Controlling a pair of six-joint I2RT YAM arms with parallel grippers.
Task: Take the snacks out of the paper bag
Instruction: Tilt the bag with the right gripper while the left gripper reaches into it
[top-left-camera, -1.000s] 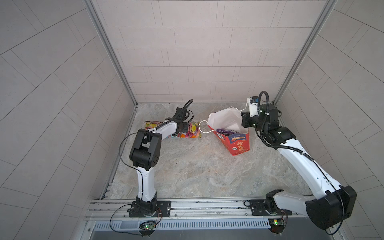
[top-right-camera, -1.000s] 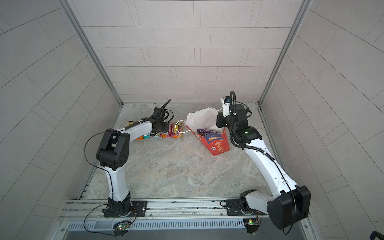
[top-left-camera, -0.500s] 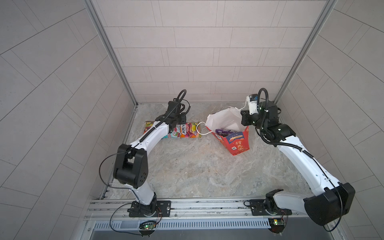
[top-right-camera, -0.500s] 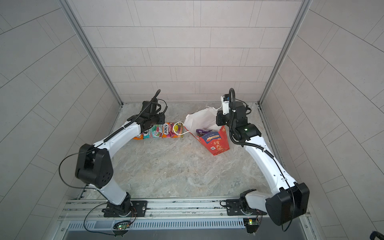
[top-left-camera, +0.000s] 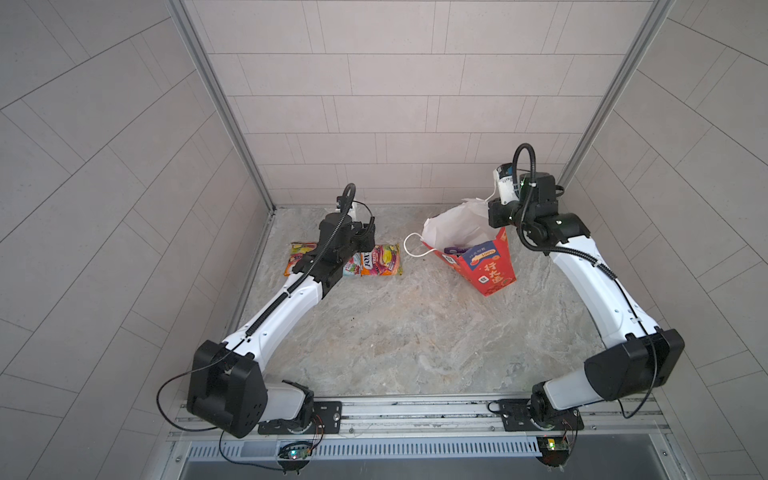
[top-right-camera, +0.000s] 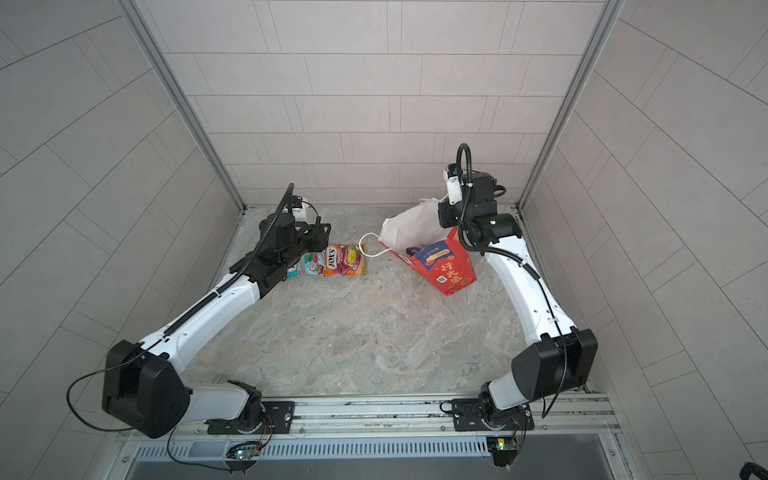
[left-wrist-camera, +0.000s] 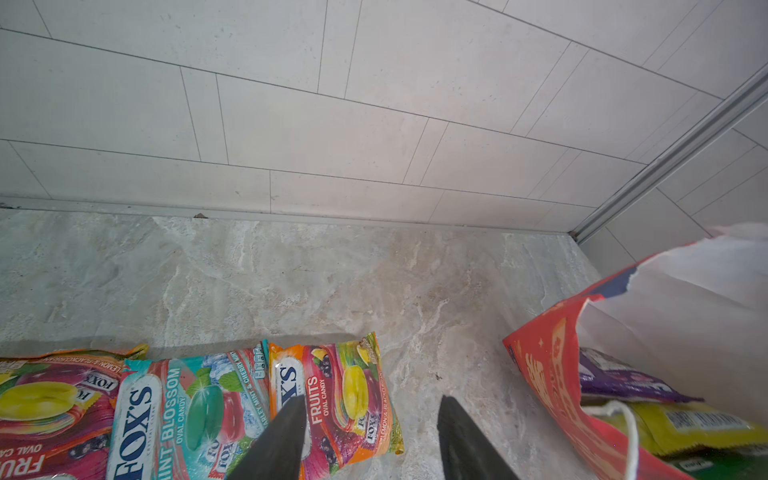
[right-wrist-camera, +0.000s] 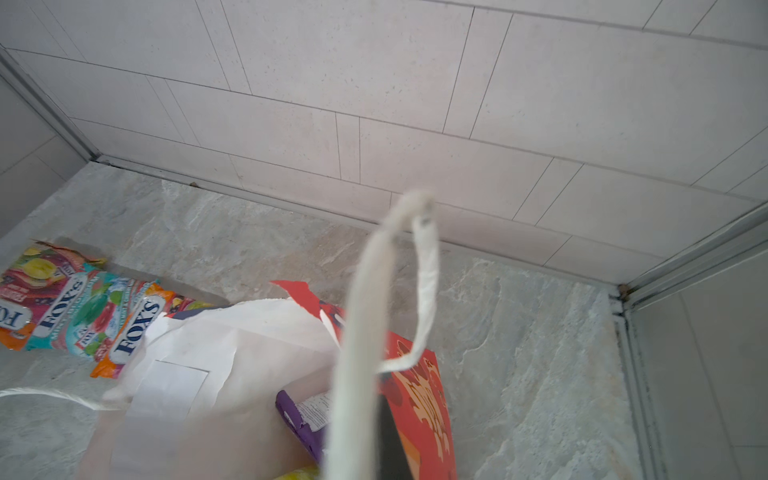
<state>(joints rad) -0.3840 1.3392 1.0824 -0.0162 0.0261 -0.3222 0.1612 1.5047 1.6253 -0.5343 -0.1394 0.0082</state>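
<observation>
Bag tilted, mouth up

Paper bag stands w/ base on the top, long axis leaning, below right gripper, which is pinched on its cord handle; purple packet inside. Three snacks lie flat side by side under left gripper, jaws apart, empty. Marbled stone top, tiled walls.

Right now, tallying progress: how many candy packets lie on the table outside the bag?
3, in a row: an orange-red packet farthest from the paper bag, a teal packet in the middle, an orange packet nearest it. Others sit inside.
</observation>
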